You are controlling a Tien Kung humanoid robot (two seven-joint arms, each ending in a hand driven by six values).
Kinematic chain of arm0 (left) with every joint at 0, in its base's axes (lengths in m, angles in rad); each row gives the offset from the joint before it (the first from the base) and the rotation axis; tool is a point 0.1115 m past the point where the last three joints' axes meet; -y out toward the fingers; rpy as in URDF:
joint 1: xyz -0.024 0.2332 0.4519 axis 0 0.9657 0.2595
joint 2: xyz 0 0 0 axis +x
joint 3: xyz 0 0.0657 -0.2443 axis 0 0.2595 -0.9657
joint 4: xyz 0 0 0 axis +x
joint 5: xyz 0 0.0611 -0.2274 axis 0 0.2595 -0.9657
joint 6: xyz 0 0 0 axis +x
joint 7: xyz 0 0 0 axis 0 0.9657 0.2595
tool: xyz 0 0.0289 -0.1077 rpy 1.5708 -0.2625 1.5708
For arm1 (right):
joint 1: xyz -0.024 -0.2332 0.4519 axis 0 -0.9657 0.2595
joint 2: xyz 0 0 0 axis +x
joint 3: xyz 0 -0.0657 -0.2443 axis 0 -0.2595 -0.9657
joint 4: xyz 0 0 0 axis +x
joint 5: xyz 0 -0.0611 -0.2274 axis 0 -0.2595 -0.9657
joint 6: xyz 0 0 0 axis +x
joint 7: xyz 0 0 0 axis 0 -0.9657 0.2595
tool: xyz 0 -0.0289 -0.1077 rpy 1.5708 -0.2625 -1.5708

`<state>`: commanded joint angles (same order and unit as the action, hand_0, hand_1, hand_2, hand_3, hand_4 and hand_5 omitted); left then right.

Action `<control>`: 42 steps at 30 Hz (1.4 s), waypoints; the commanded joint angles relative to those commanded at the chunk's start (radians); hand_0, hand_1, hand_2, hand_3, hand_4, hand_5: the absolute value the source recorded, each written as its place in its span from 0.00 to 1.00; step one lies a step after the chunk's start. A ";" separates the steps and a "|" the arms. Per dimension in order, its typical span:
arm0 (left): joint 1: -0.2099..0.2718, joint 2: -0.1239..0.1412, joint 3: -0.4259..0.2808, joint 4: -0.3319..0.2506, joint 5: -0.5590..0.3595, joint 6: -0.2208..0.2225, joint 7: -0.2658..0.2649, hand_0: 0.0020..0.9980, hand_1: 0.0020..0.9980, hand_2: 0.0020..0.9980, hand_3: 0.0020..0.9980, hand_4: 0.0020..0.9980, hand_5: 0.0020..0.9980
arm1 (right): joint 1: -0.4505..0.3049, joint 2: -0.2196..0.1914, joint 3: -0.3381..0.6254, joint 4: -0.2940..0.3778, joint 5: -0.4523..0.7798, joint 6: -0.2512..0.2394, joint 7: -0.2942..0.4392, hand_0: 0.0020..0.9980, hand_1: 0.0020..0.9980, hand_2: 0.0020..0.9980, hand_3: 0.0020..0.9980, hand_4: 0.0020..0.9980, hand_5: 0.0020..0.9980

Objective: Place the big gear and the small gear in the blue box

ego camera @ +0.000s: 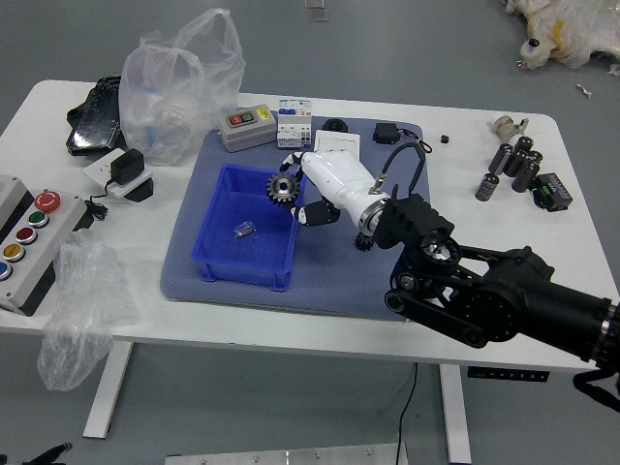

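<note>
Gear is gripped in the right hand over the blue box's far right part, left hand barely in at near left, can't tell if it's open.

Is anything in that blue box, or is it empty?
Not empty: a small shiny thing lies on the bottom of the blue box. The gear is held above it by the right hand.

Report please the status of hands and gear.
Right hand holds gear above blue box, far right part. Left hand at picture's lower left. Small metal part in box, nearer the middle.
</note>
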<state>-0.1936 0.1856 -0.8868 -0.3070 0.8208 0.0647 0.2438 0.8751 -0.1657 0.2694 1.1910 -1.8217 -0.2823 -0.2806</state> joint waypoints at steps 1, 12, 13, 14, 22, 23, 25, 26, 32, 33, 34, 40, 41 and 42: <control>0.000 0.000 0.000 0.000 0.000 0.000 0.000 0.65 0.57 0.56 0.72 0.74 0.65 | 0.000 0.001 -0.002 0.001 -0.001 0.001 0.000 0.18 0.33 0.58 0.66 0.51 0.11; 0.000 -0.001 -0.008 -0.001 0.009 -0.001 0.005 0.65 0.57 0.56 0.72 0.74 0.65 | 0.012 0.012 -0.044 0.011 -0.009 0.054 -0.006 0.22 0.39 0.70 0.70 0.50 0.15; 0.000 -0.001 -0.008 -0.001 0.010 -0.001 0.005 0.65 0.57 0.56 0.72 0.74 0.65 | 0.013 0.013 -0.046 0.011 -0.006 0.060 -0.008 0.22 0.39 0.70 0.70 0.50 0.15; 0.000 -0.001 -0.008 -0.001 0.010 -0.001 0.005 0.65 0.57 0.56 0.72 0.74 0.65 | 0.013 0.013 -0.049 0.010 -0.003 0.066 -0.010 0.24 0.38 0.91 0.88 0.53 0.15; 0.002 -0.001 -0.009 -0.001 0.009 0.000 0.005 0.65 0.56 0.56 0.72 0.74 0.65 | 0.003 0.012 -0.036 0.006 -0.002 0.087 -0.019 0.23 0.36 0.95 0.95 0.58 0.14; 0.003 -0.001 -0.009 -0.001 0.009 0.000 0.005 0.65 0.56 0.56 0.72 0.74 0.65 | -0.001 0.011 -0.027 0.006 -0.006 0.087 -0.020 0.23 0.36 0.95 0.95 0.58 0.14; 0.003 -0.001 -0.010 -0.001 0.009 0.000 0.005 0.65 0.56 0.56 0.72 0.74 0.65 | -0.010 0.008 -0.005 0.008 -0.013 0.081 -0.020 0.23 0.36 0.95 0.95 0.58 0.14; 0.004 -0.002 -0.009 -0.001 0.008 0.000 0.004 0.65 0.56 0.56 0.72 0.74 0.65 | -0.017 0.004 0.013 0.012 -0.017 0.074 -0.019 0.22 0.35 0.95 0.95 0.58 0.15; 0.006 -0.005 0.000 0.001 -0.004 0.001 -0.002 0.65 0.57 0.56 0.72 0.74 0.65 | -0.106 -0.042 0.143 0.057 -0.020 -0.019 -0.007 0.20 0.32 0.85 0.88 0.60 0.17; 0.008 -0.005 0.001 0.001 -0.006 0.002 -0.002 0.65 0.57 0.56 0.72 0.74 0.65 | -0.130 -0.061 0.175 0.067 -0.017 -0.036 -0.014 0.20 0.32 0.85 0.88 0.60 0.17; 0.009 -0.005 0.002 0.001 -0.008 0.003 -0.003 0.65 0.57 0.56 0.72 0.74 0.65 | -0.150 -0.078 0.200 0.075 -0.011 -0.045 -0.023 0.20 0.32 0.85 0.88 0.60 0.17; 0.014 -0.003 -0.001 0.001 -0.008 0.004 -0.002 0.65 0.56 0.56 0.72 0.74 0.65 | -0.229 -0.159 0.295 0.130 0.062 -0.019 -0.094 0.17 0.29 0.79 0.85 0.61 0.21; 0.014 -0.003 -0.001 0.002 -0.008 0.004 -0.003 0.65 0.56 0.56 0.72 0.74 0.65 | -0.242 -0.161 0.298 0.132 0.069 -0.014 -0.100 0.17 0.29 0.79 0.85 0.61 0.21; 0.013 -0.003 -0.001 0.002 -0.008 0.004 -0.003 0.65 0.56 0.56 0.72 0.74 0.65 | -0.253 -0.161 0.299 0.130 0.074 -0.009 -0.105 0.17 0.29 0.79 0.85 0.61 0.21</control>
<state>-0.1805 0.1824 -0.8880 -0.3051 0.8132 0.0688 0.2404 0.6225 -0.3265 0.5684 1.3210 -1.7480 -0.2915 -0.3858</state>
